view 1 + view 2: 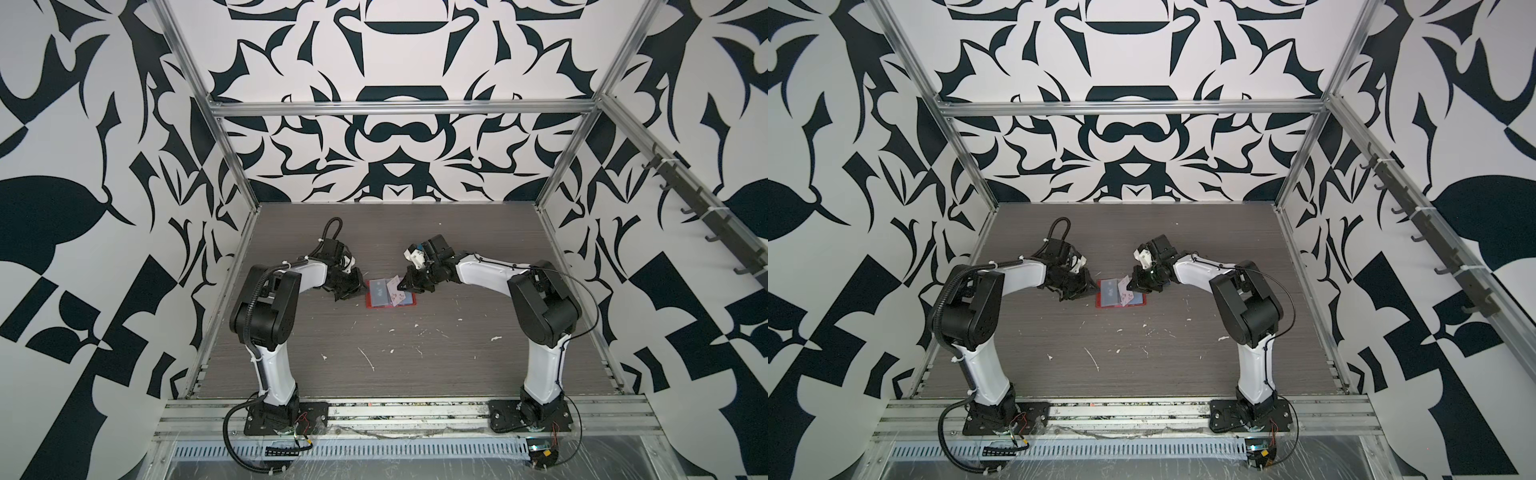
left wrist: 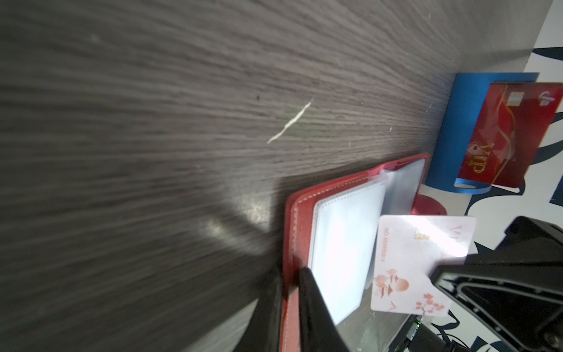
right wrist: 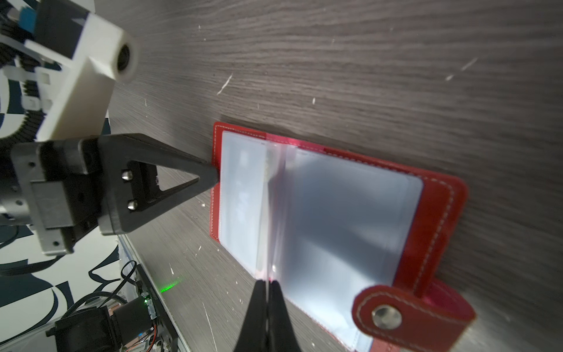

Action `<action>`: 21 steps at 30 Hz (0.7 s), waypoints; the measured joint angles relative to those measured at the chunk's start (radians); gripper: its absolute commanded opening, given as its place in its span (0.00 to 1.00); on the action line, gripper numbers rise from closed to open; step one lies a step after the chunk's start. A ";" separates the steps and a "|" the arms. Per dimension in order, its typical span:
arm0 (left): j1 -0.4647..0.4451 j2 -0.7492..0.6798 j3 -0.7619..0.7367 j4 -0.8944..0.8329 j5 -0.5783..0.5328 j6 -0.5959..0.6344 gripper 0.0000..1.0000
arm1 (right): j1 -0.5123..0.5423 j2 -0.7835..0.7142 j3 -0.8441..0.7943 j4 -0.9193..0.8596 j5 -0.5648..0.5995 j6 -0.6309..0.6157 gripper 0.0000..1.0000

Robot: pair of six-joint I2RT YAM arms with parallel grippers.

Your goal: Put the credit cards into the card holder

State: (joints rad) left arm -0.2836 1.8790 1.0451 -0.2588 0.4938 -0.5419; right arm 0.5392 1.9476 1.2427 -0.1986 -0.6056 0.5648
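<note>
The red card holder lies open on the table, clear pockets up, and its snap tab points toward the right arm. My left gripper is shut on the holder's left cover edge. Over the holder's middle fold, my right gripper is shut on a white credit card with pink flower marks. That card shows edge-on in the right wrist view. A red VIP credit card stands in a blue rack.
The grey wood-grain table carries scattered white flecks. The blue rack stands to the right of the holder, by the right arm's wrist. Aluminium frame posts and patterned walls enclose the table on three sides.
</note>
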 measured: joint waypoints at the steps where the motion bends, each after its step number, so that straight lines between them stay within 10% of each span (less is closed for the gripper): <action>1: 0.000 0.000 0.000 0.000 0.000 0.000 0.17 | 0.000 0.000 0.000 0.001 -0.003 0.000 0.00; 21: 0.000 0.012 0.018 -0.010 0.001 0.009 0.16 | 0.000 0.066 0.034 0.048 -0.047 0.008 0.00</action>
State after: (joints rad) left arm -0.2832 1.8912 1.0626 -0.2691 0.4946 -0.5331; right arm 0.5392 2.0132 1.2766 -0.1501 -0.6525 0.5732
